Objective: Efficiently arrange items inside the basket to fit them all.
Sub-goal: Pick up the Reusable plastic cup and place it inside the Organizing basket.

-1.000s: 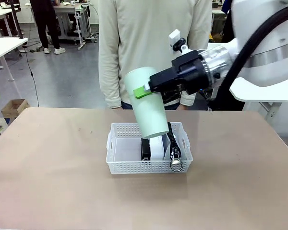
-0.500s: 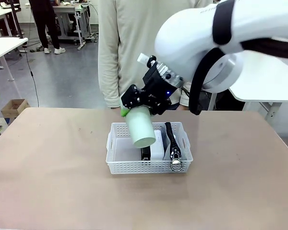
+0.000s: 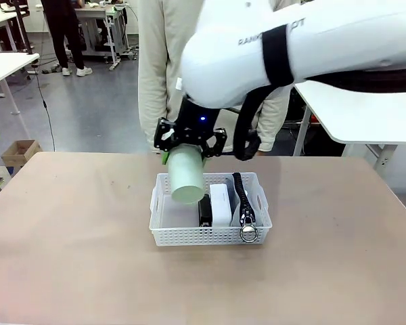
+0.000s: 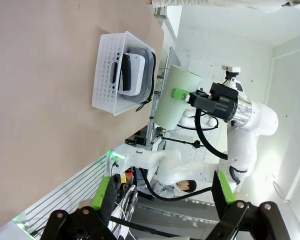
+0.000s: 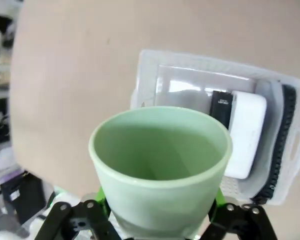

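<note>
Over the left part of the white basket [image 3: 164, 233], the right arm's fingers [image 3: 187, 143] clamp the pale green cup [image 3: 185, 175] near its rim, green pads on either side, so that its closed base points down toward the bare left end of the basket; from the front the base overlaps the far wall of the basket, and whether it touches anything cannot be told. The right wrist view looks straight into the cup [image 5: 160, 167] with the basket [image 5: 146, 72] below and beyond it on the brown tabletop [image 3: 68, 271]. Just right of the cup's base lies the small black stapler [image 3: 204, 211], then the white rounded block [image 3: 220, 204] beside it, and at the right end the grey zip pouch [image 3: 243, 203], its metal ring [image 3: 248, 233] hanging over the near wall. A person in a cream top [image 3: 162, 68] stands behind the tabletop. The left arm's fingers [image 4: 162, 192] stand spread wide apart with nothing between them, well away from the basket [image 4: 107, 75].
</note>
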Available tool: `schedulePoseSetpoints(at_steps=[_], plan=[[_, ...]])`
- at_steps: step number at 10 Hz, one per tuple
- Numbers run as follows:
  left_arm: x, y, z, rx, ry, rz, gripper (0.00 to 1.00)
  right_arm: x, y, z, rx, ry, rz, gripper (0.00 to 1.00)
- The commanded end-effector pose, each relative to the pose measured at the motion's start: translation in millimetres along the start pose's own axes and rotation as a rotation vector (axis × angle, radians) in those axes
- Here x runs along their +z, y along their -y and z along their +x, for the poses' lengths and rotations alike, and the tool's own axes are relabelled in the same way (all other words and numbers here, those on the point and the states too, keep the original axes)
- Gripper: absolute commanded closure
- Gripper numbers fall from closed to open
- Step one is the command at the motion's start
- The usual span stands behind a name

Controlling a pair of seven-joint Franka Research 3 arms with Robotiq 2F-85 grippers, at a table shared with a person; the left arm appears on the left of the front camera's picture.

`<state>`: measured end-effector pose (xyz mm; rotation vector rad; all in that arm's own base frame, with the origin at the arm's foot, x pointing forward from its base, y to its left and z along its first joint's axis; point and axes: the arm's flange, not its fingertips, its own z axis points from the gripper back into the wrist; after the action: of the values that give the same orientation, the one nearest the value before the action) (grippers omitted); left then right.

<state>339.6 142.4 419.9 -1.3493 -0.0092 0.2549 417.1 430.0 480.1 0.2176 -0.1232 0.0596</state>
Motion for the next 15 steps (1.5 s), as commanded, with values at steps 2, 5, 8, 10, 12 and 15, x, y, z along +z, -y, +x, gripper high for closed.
schedulePoseSetpoints(at_steps=[2, 5, 8, 10, 12, 15], plan=[[1, 0, -2, -0.004, -0.002, 0.005, 0.0, -41, -37, 10, -0.066, -0.008, -0.166, 0.12], [1, 0, -2, -0.004, -0.002, 0.005, 0.0, -71, -21, 20, -0.084, 0.004, -0.192, 0.12], [1, 0, -2, -0.004, -0.002, 0.005, 0.0, -92, -5, 26, -0.113, -0.024, -0.194, 0.12], [1, 0, -2, -0.004, -0.002, 0.005, 0.0, -105, -5, 32, -0.112, -0.068, -0.203, 0.12], [1, 0, -2, -0.004, -0.002, 0.005, 0.0, -117, -8, 33, -0.118, -0.087, -0.213, 0.12], [1, 0, -2, -0.004, -0.002, 0.005, 0.0, -128, -11, 28, -0.094, -0.114, -0.206, 0.12]])
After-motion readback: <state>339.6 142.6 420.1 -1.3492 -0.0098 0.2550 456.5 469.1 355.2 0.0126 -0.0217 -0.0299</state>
